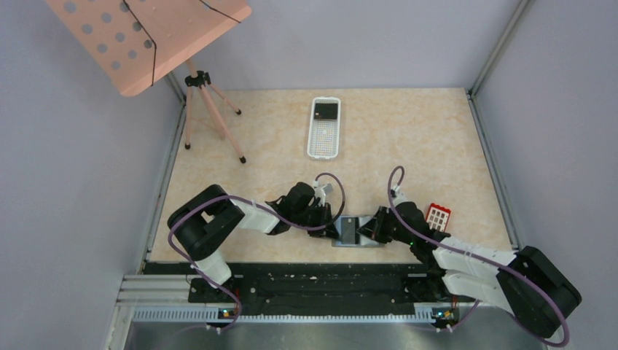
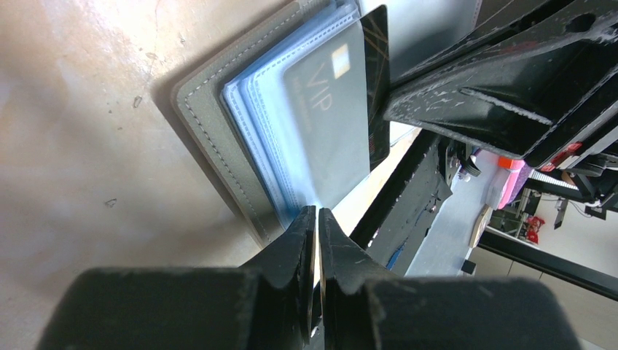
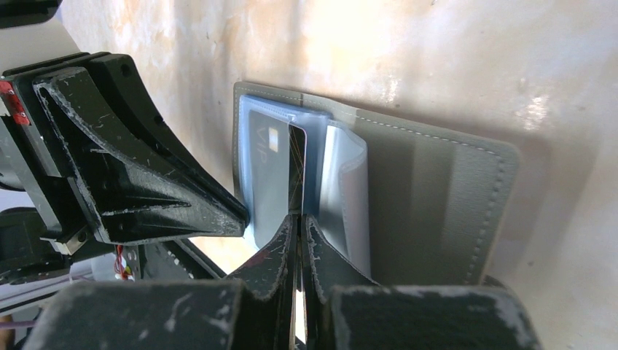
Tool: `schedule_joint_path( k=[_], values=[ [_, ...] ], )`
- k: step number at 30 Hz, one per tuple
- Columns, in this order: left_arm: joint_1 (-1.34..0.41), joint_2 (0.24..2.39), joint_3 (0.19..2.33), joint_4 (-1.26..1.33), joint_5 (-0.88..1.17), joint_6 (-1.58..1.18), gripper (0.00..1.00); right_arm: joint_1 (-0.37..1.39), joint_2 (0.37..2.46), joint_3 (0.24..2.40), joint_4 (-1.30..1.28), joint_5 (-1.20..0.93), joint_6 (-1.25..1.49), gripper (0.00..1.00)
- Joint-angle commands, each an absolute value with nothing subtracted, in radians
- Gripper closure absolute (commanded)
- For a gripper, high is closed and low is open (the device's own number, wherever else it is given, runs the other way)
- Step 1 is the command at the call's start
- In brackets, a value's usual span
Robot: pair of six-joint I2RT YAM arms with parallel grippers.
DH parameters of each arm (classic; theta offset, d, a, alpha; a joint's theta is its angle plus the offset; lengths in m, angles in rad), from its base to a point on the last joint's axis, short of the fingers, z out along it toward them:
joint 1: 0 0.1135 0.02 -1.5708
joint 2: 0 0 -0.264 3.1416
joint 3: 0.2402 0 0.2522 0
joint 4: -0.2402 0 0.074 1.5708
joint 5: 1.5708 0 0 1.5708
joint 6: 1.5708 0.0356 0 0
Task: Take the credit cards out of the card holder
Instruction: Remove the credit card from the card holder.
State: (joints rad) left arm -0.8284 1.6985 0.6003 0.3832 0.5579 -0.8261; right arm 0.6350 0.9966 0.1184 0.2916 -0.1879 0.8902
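Note:
The grey card holder (image 1: 355, 232) lies open near the table's front edge, between my two grippers. In the left wrist view its blue-grey pockets (image 2: 266, 124) hold a dark "VIP" card (image 2: 328, 109) whose black edge sticks out of the sleeve. My left gripper (image 2: 318, 213) is shut on the corner of the pockets. My right gripper (image 3: 300, 217) is shut on the protruding black edge of the dark card (image 3: 296, 168). The red card with white squares (image 1: 438, 216) lies on the table just behind the right arm. No pale bluish-white card shows.
A white perforated basket (image 1: 324, 144) with a dark item in it stands at the back centre. A pink perforated stand on a tripod (image 1: 208, 109) is at the back left. The black rail (image 1: 313, 281) runs just in front of the holder.

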Motion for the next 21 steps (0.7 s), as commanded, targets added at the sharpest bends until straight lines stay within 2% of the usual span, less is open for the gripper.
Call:
schedule_joint_path(
  k=[1,15,18,21],
  values=[
    [-0.828,1.724,0.567,0.376,0.505,-0.826,0.89,0.591,0.920,0.145,0.200,-0.176,0.837,1.00],
    [-0.829,1.703,0.583,0.355,0.510,-0.832,0.88,0.568,0.715,0.236,-0.094,-0.176,0.912,1.00],
    [-0.829,1.696,0.596,0.338,0.514,-0.818,0.88,0.568,0.690,0.230,-0.081,-0.194,0.908,1.00],
    [-0.829,1.695,0.618,0.324,0.518,-0.807,0.87,0.568,0.697,0.180,0.039,-0.257,0.936,1.00]
  ],
)
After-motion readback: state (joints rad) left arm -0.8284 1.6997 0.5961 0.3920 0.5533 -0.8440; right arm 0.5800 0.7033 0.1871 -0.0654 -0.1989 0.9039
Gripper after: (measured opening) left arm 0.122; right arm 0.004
